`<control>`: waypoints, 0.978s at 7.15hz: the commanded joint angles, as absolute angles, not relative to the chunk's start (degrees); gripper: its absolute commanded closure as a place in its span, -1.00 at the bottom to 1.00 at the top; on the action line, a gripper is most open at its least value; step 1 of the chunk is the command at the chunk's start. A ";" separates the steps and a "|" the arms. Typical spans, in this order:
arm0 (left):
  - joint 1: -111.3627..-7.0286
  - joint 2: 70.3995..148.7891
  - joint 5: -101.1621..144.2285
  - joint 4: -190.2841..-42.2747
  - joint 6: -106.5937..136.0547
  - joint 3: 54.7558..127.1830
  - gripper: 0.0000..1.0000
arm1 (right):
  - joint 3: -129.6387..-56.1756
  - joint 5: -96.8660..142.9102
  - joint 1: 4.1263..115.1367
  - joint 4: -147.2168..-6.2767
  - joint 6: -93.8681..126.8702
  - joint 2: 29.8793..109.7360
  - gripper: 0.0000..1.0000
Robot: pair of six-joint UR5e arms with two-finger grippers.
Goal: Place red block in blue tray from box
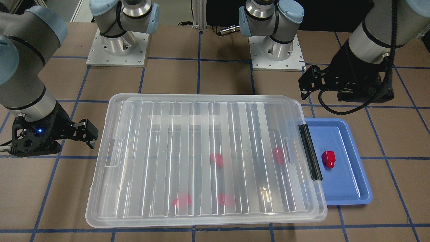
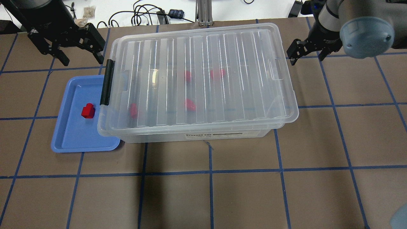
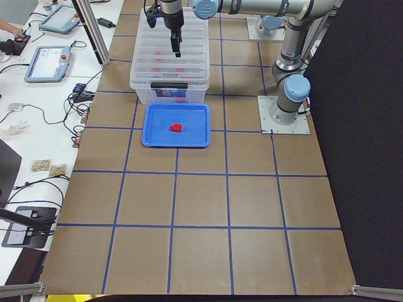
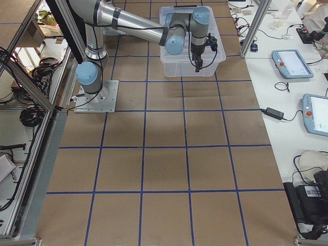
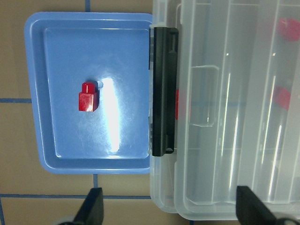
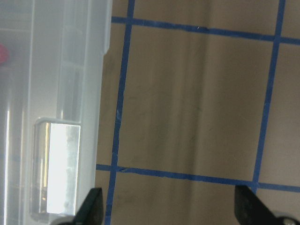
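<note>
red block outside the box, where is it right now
In the overhead view the red block lies in the blue tray at left, near the black latch of the box.

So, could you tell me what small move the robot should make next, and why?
Probably just lift the left gripper and right gripper clear and stop: both hang open and empty, a red block already lies in the blue tray, and the box has its lid on.
</note>
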State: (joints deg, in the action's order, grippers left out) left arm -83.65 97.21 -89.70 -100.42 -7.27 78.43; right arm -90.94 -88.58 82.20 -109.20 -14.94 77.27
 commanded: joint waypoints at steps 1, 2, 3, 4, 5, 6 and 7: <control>-85.16 95.63 -89.21 -100.02 -7.03 81.20 -1.00 | -86.07 -88.95 82.27 -101.64 -13.02 80.67 -1.00; -87.25 95.19 -89.47 -100.11 -6.86 81.99 -1.00 | -83.43 -88.77 82.79 -95.69 -8.14 83.47 -1.00; -88.75 95.01 -89.56 -99.67 -4.77 83.48 -1.00 | -82.28 -89.03 83.84 -91.80 -5.56 85.85 -1.00; -88.77 94.49 -89.65 -99.32 -5.09 83.67 -1.00 | -82.70 -88.86 85.41 -91.24 -0.58 87.35 -1.00; -88.16 94.13 -89.65 -99.32 -5.36 83.50 -1.00 | -82.79 -88.94 88.47 -91.23 4.61 87.19 -1.00; -87.72 94.13 -89.91 -99.32 -5.36 83.84 -1.00 | -82.88 -89.03 91.55 -92.01 8.31 86.93 -1.00; -87.63 93.96 -90.26 -99.40 -5.45 84.02 -1.00 | -82.79 -89.03 92.10 -92.28 8.52 86.49 -1.00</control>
State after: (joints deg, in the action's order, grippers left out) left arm -87.88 94.15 -89.91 -99.36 -5.36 83.77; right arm -82.83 -88.99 90.27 -91.91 6.33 86.82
